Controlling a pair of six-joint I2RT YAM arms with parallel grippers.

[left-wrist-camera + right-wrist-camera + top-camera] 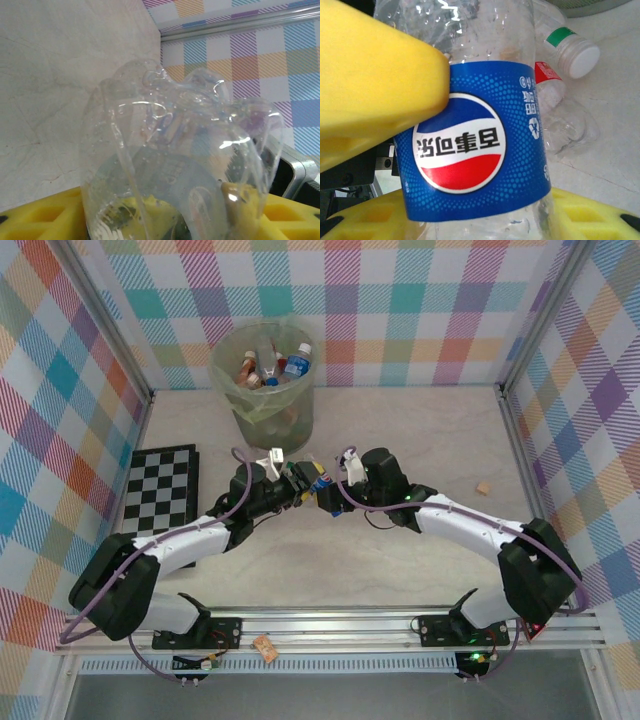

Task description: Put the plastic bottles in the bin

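Right hand (330, 491) is clamped on the Pepsi bottle (470, 145), yellow pads (375, 85) pressed on the blue label. It's mid-desk (400, 430), just near of the bin (250, 408). Left hand (295, 480) meets it from the left. The clear bottle base sits between its pads (35, 215), but I can't tell if it's actually gripping, since the base blocks the view. Bin is at far centre-left with several bottles (275, 365) inside. A white-cap bottle (570, 50) lies on the desk beyond the Pepsi one. Chessboard (160, 488) is flat at the left.
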